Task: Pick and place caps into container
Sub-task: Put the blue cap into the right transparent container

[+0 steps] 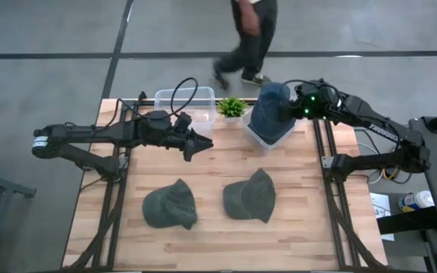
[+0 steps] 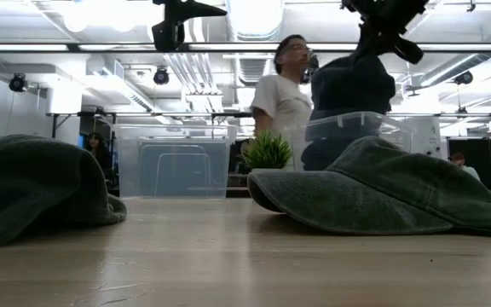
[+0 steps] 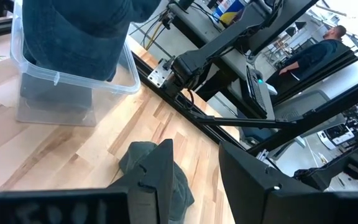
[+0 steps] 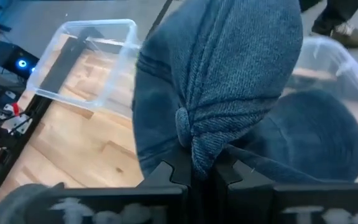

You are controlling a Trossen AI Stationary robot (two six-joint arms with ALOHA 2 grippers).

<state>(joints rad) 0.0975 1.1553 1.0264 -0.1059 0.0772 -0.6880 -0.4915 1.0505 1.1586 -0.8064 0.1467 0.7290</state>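
My right gripper (image 1: pixel 288 108) is shut on a slate-blue cap (image 1: pixel 270 102) above the right clear container (image 1: pixel 258 136) at the table's far edge. In the right wrist view the cap's lower part hangs inside that container, under the fingers. Two olive-green caps (image 1: pixel 171 205) (image 1: pixel 250 196) lie flat on the table's near half. My left gripper (image 1: pixel 200 144) is open and hovers over the table's middle, touching nothing. The right-hand olive cap (image 3: pixel 157 165) shows beyond its fingers. My right gripper pinches a bunched fold of the blue cap's fabric (image 4: pixel 194 140) between its two fingers. The fingers come from the table's right side, slanting down. The cap hangs slack beyond and below the fingers over the container's opening (image 2: pixel 348 128), its lower part inside the walls.
A second clear container (image 1: pixel 184 102) stands at the far edge, left of a small green potted plant (image 1: pixel 232 106). Bare wood lies between the two olive caps and the containers. A person (image 1: pixel 249 38) walks on the floor beyond the far edge.
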